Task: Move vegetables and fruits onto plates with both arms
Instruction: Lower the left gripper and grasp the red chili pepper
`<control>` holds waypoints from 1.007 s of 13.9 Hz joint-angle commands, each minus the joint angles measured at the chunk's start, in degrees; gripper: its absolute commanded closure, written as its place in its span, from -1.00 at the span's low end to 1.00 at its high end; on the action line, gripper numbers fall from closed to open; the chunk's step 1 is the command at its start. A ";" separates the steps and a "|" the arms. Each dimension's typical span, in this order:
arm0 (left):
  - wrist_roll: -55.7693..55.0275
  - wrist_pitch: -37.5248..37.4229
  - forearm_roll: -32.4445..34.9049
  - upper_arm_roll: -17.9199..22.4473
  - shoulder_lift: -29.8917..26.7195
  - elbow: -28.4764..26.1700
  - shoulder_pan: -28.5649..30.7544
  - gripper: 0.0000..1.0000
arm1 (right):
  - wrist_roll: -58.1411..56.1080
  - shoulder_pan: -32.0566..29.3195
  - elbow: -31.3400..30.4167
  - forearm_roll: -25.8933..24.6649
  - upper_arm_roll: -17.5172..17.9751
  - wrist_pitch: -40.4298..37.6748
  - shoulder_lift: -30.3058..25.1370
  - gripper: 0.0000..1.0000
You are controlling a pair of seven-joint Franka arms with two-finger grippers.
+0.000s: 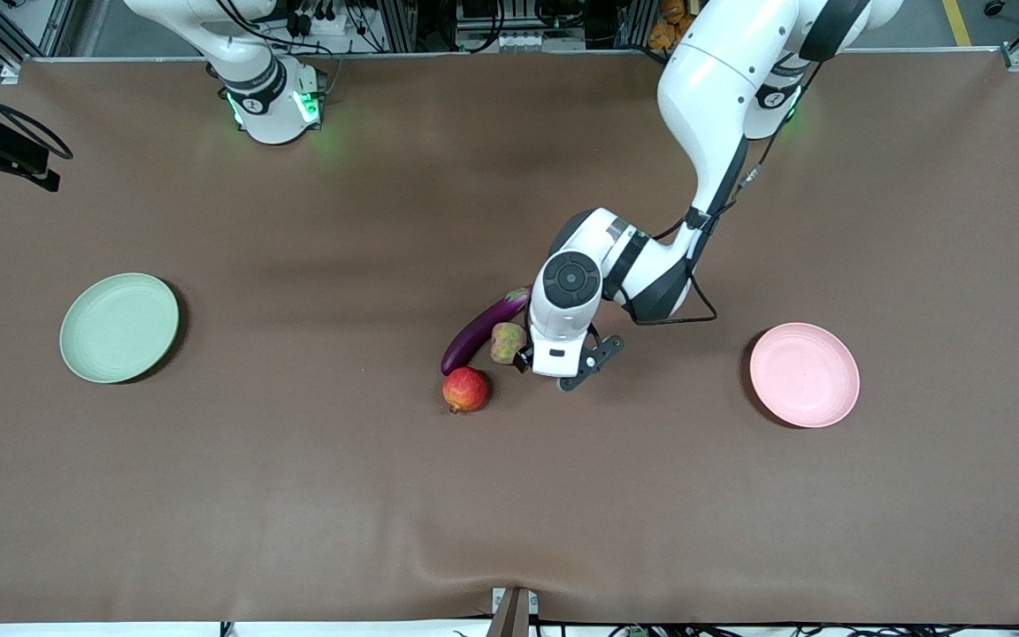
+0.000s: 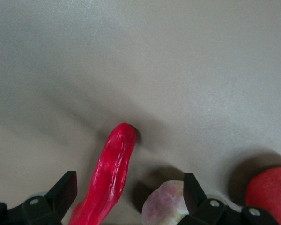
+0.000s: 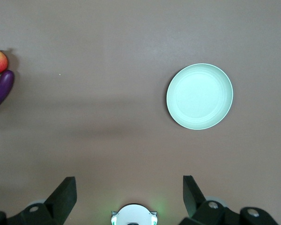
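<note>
Nothing plated yet: green plate (image 1: pixel 119 327), pink plate (image 1: pixel 804 374) bare near bench ends; eggplant (image 1: pixel 483 329), peach (image 1: pixel 508 342), pomegranate (image 1: pixel 465 389), chili (image 2: pixel 107 174) mid-bench. Left gripper (image 2: pixel 129 196) apart, straddling chili; right gripper (image 3: pixel 129 193) apart, waiting high above table.

Eggplant (image 1: pixel 485 330), peach (image 1: pixel 507 341), pomegranate (image 1: pixel 465 389) clustered between plates (image 1: pixel 119 327).

The left arm (image 1: pixel 722 133) reaches to mid-table, wrist bent down. Its gripper (image 2: pixel 129 197) is low, fingers spread. The right gripper (image 3: pixel 129 197) waits high, fingers apart.

The red chili pepper (image 2: pixel 110 176) is lying between the left gripper's (image 2: pixel 130 197) spread fingers, peach (image 2: pixel 166 205) beside it. The purple eggplant (image 1: pixel 483 329) and pomegranate (image 1: pixel 465 389) are sitting just beside that gripper, plates (image 1: pixel 118 327) (image 1: pixel 804 374) well apart.
</note>
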 commanded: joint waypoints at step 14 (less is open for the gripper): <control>1.91 -3.51 1.76 0.60 0.32 0.99 0.00 1.00 | -0.62 -0.54 1.82 0.31 0.23 -0.92 3.99 -1.00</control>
